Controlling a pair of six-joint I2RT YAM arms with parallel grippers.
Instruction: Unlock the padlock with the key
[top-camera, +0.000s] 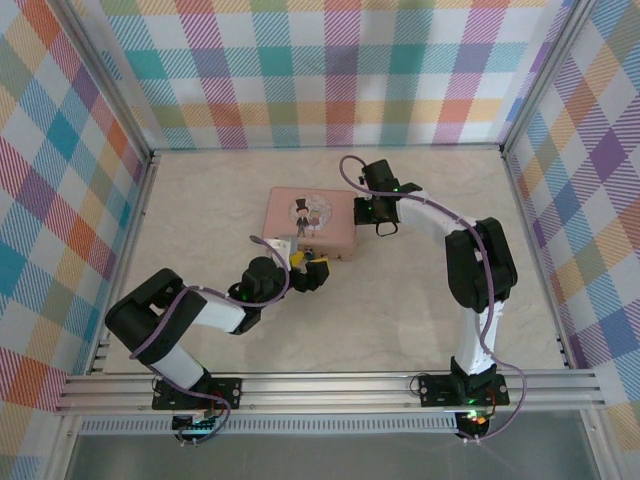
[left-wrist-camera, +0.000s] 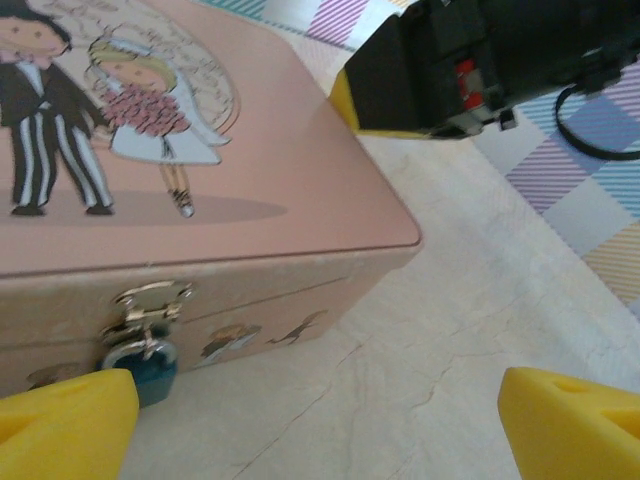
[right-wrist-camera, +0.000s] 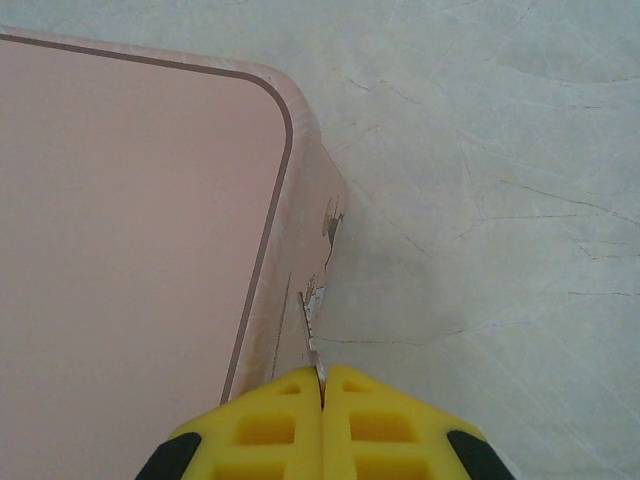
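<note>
yellow fingertips (left-wrist-camera: 60, 420) of the left pincer (left-wrist-camera: 320, 425) stand wide apart with nothing between them, low over the bench (left-wrist-camera: 400, 380) just in front of the pink tin (left-wrist-camera: 250, 170). the padlock (left-wrist-camera: 150, 365) hangs from a silver hasp (left-wrist-camera: 150, 300) on the tin's near wall, just beside the left-hand fingertip. the right pincer (right-wrist-camera: 322, 385) is clamped tight on a thin silver sliver (right-wrist-camera: 314, 345), probably the key, just beside the tin's right wall. the tin sits around the middle of the bench, well apart from every edge.
</note>
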